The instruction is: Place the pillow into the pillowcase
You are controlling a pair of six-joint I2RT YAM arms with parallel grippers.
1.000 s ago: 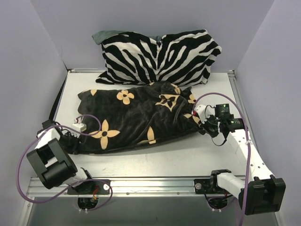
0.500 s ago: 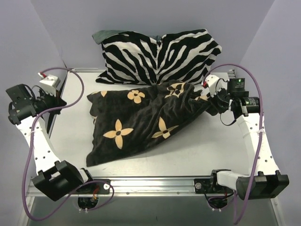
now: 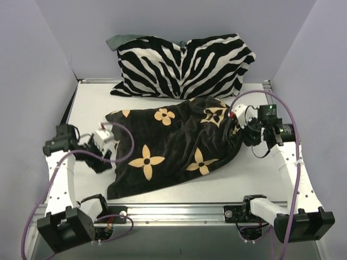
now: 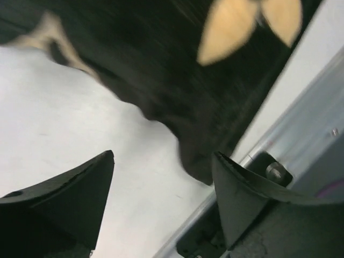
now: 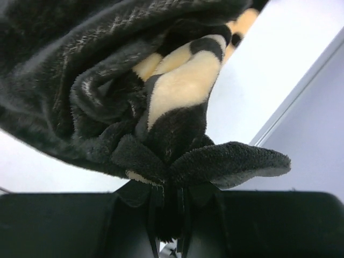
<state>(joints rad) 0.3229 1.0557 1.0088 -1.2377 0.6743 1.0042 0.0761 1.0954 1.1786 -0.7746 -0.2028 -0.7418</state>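
One pillowcase [image 3: 173,146] (right hand [image 5: 171,215] pinching corner); one zebra cushion [image 3: 184,65]

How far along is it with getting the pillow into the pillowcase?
Looks not begun: the zebra pillow shows at the back of the table, and the pillowcase lies limp, its right end held up, so the pillow is still outside. In hand: the right pincer is shut on a bunched edge of the case; the left pincer is open and empty beside its near corner. Left: spread and open the case, then put the pillow into it.
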